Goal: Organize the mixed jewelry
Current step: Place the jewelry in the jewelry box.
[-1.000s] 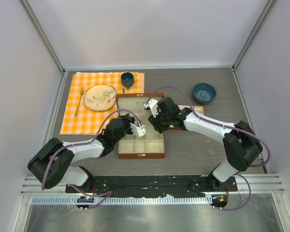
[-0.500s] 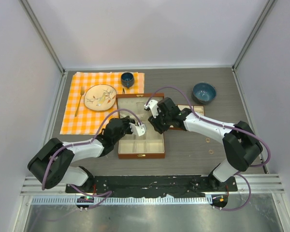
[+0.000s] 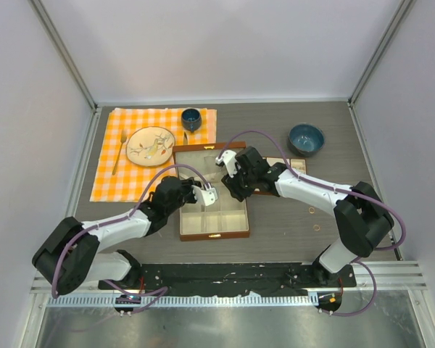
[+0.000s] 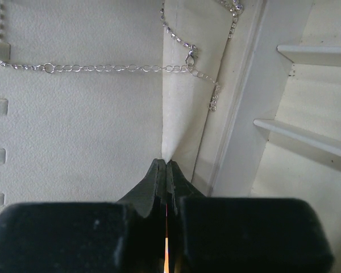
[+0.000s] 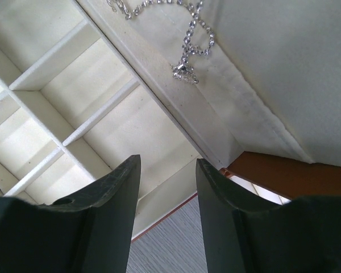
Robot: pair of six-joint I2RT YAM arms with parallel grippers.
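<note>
The brown jewelry box (image 3: 235,233) lies open mid-table, with a cream lining and dividers. A thin silver chain (image 4: 119,68) lies across the lining in the left wrist view. It also shows in the right wrist view (image 5: 188,50). My left gripper (image 4: 163,163) is shut, pinching a raised fold of the cream lining (image 4: 179,122) just below the chain. In the top view the left gripper (image 3: 207,196) sits over the box's middle. My right gripper (image 5: 167,170) is open and empty above the box's edge, over its compartments (image 5: 74,96). Two tiny copper rings (image 3: 312,211) lie on the table to the right.
An orange checked cloth (image 3: 109,181) at the back left holds a plate (image 3: 151,145), a gold fork (image 3: 119,152) and a dark cup (image 3: 191,118). A blue bowl (image 3: 306,138) stands at the back right. The box's open lid (image 3: 288,163) lies under the right arm.
The box has shifted and turned slightly, and the left arm's elbow has swung lower and to the left. The right arm has barely moved.
</note>
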